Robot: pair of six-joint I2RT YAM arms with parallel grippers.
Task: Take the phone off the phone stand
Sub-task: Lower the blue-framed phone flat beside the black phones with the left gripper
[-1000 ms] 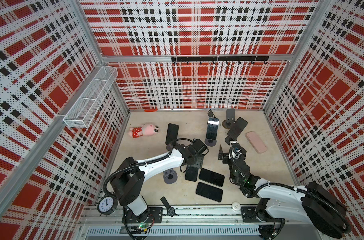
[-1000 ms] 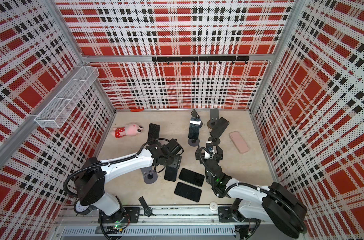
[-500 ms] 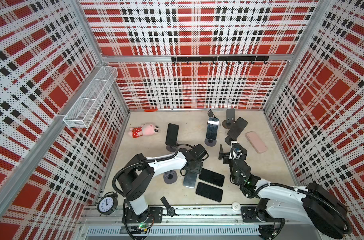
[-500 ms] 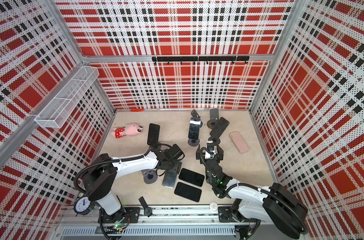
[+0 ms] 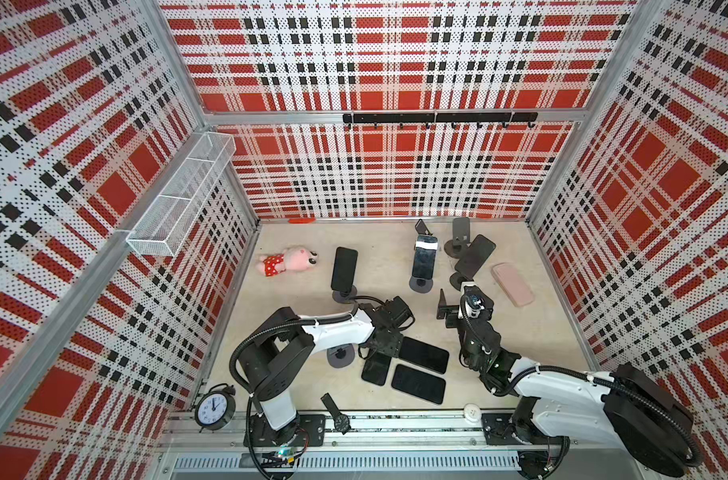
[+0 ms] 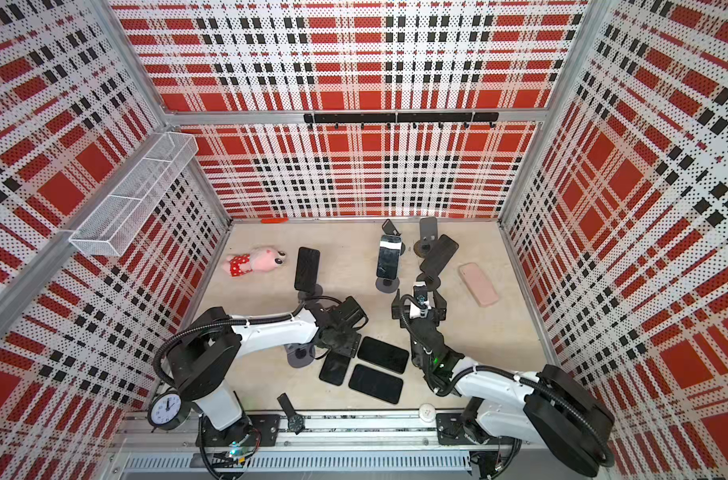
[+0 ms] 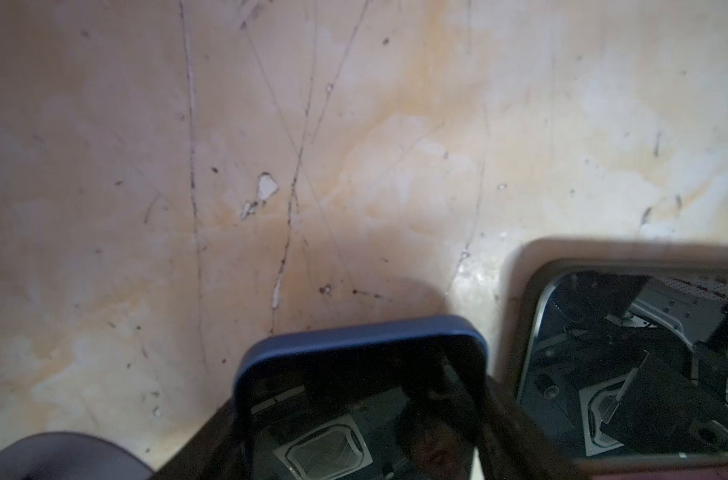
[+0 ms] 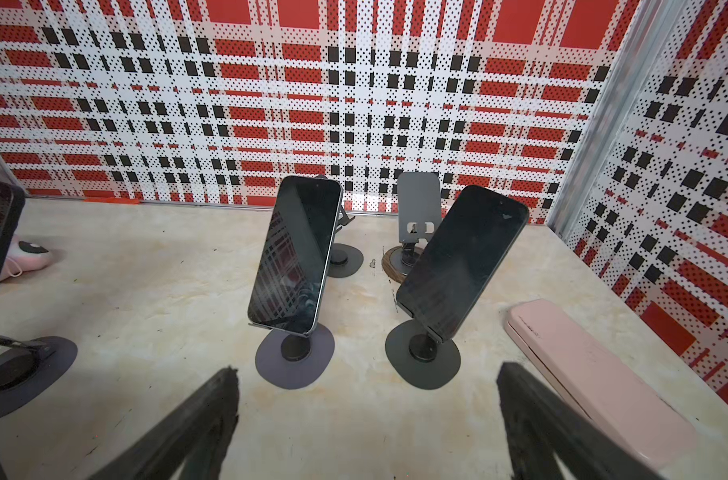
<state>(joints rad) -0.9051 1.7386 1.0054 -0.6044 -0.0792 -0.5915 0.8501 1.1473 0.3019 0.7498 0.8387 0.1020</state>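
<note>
The table (image 5: 387, 266) is my whole workspace, and both my arms reach over its near half. Next in size is the empty stand (image 5: 340, 356). Its round base sits just beside my left gripper (image 7: 360, 409), on the side away from my other arm. On the opposite side, also just beside that gripper, two flat phones (image 5: 423, 354) lie screen up.

The blue-cased phone (image 5: 374, 372) is the one I am after, and it is off that stand. My left gripper is clamped across its width, the fingers (image 7: 511, 432) pressing its long edges. One short end sticks out ahead, low over the table; I cannot tell whether that end touches the surface.

My right gripper (image 8: 366, 424) is spread wide with nothing in it. It faces two phones on stands (image 8: 295, 253) just ahead, with a pink case (image 8: 594, 374) off to its outer side.

I judge this phone stiff, fairly dense for its size, and breakable at the glass face. The case edges look like the sensible place to pinch, and the slick screen should stay untouched. Because I hold it near one end, the free end will tend to lever downward. I would lay it flat gently and let go only once it rests beside the others.
</note>
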